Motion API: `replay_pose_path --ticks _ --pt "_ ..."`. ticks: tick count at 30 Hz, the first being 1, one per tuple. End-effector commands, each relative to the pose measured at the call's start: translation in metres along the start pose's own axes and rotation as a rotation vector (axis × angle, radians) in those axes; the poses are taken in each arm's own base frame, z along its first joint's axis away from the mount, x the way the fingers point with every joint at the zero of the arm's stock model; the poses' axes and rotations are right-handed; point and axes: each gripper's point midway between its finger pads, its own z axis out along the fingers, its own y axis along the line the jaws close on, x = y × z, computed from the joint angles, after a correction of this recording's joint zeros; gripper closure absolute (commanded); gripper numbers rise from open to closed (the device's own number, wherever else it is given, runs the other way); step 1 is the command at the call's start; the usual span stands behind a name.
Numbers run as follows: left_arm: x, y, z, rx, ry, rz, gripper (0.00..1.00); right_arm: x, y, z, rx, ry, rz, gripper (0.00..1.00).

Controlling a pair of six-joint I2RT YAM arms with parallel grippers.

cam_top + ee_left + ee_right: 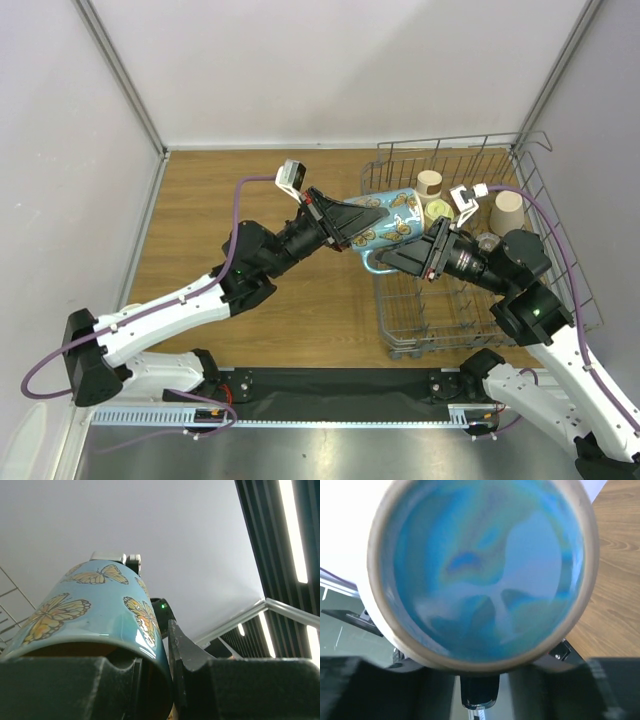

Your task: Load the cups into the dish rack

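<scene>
A blue mug with orange butterflies (400,212) hangs on its side in the air over the left edge of the grey wire dish rack (440,338). My left gripper (368,226) is shut on its rim, one finger inside the mouth and one outside. In the left wrist view the mug (95,605) fills the left half and my left gripper (160,655) pinches its wall. My right gripper (393,262) is at the mug's base by the handle. In the right wrist view the mug's blue base (485,565) fills the frame, and my right gripper (480,680) has its fingers partly open below it.
In the rack stand a beige cup (430,183), a yellow-cream cup (438,210), another beige cup (506,212) and a small steel cup (488,242). Rack wires (7,595) show at the left of the left wrist view. The wooden table (250,190) lies left of the rack.
</scene>
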Motion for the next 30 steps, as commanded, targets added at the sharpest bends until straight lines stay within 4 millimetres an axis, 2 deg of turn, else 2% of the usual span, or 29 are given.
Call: replay_pose_path --ticks 1,2,5,6,7,10,12,14,15,16,17,18,20,23,24,25,28,29,30 --pt "0.014 -0.061 -0.005 0.207 0.031 -0.017 1.0 -0.011 -0.001 0.006 0.009 -0.053 0.019 0.57" --pt "0.018 -0.06 -0.003 0.205 0.038 -0.022 1.0 -0.011 -0.002 0.006 0.012 -0.052 0.03 0.65" --pt "0.025 -0.06 -0.001 0.205 0.056 -0.031 1.0 -0.012 -0.006 0.007 0.033 -0.061 0.042 0.8" --pt "0.027 -0.059 -0.001 0.203 0.061 -0.034 1.0 -0.013 -0.007 0.006 0.037 -0.071 0.04 0.93" --pt "0.028 -0.057 -0.001 0.199 0.063 -0.034 1.0 -0.013 -0.007 0.006 0.041 -0.073 0.037 1.0" --pt "0.032 -0.051 -0.003 0.169 0.076 -0.038 1.0 -0.013 -0.013 0.002 0.074 -0.09 0.027 1.0" --pt "0.032 -0.044 -0.006 0.138 0.074 -0.031 0.88 -0.014 -0.011 -0.005 0.069 -0.117 0.012 1.0" --pt "0.025 -0.043 -0.015 0.108 0.04 -0.019 0.67 -0.011 -0.012 -0.009 0.076 -0.117 0.004 1.0" --pt "0.024 -0.033 -0.018 0.059 0.036 0.007 0.4 -0.012 -0.014 -0.011 0.096 -0.126 0.0 1.0" --pt "0.022 -0.028 -0.022 0.033 0.027 0.023 0.33 -0.011 -0.015 -0.013 0.11 -0.12 -0.015 1.0" --pt "0.016 -0.035 -0.029 0.031 0.012 0.041 0.3 -0.008 -0.019 -0.015 0.131 -0.109 -0.014 1.0" --pt "0.015 -0.021 -0.033 -0.036 0.008 0.072 0.22 -0.011 -0.017 -0.018 0.142 -0.122 -0.024 1.0" --pt "0.004 -0.021 -0.045 -0.084 -0.013 0.101 0.04 -0.009 -0.021 -0.022 0.17 -0.119 -0.039 1.0" --pt "-0.005 0.004 -0.062 -0.222 -0.037 0.135 0.0 -0.01 -0.022 -0.028 0.197 -0.13 -0.055 1.0" --pt "-0.009 0.003 -0.07 -0.242 -0.048 0.145 0.0 -0.012 -0.023 -0.03 0.21 -0.142 -0.062 1.0" --pt "-0.011 0.026 -0.082 -0.36 -0.053 0.154 0.0 -0.015 -0.021 -0.031 0.214 -0.152 -0.071 1.0" --pt "-0.027 0.04 -0.112 -0.511 -0.129 0.153 0.0 -0.019 -0.027 -0.038 0.281 -0.172 -0.099 1.0" --pt "-0.025 0.063 -0.133 -0.642 -0.123 0.152 0.0 -0.015 -0.038 -0.042 0.335 -0.157 -0.093 1.0" --pt "-0.029 0.066 -0.142 -0.683 -0.152 0.125 0.0 -0.022 -0.046 -0.048 0.394 -0.184 -0.137 1.0"
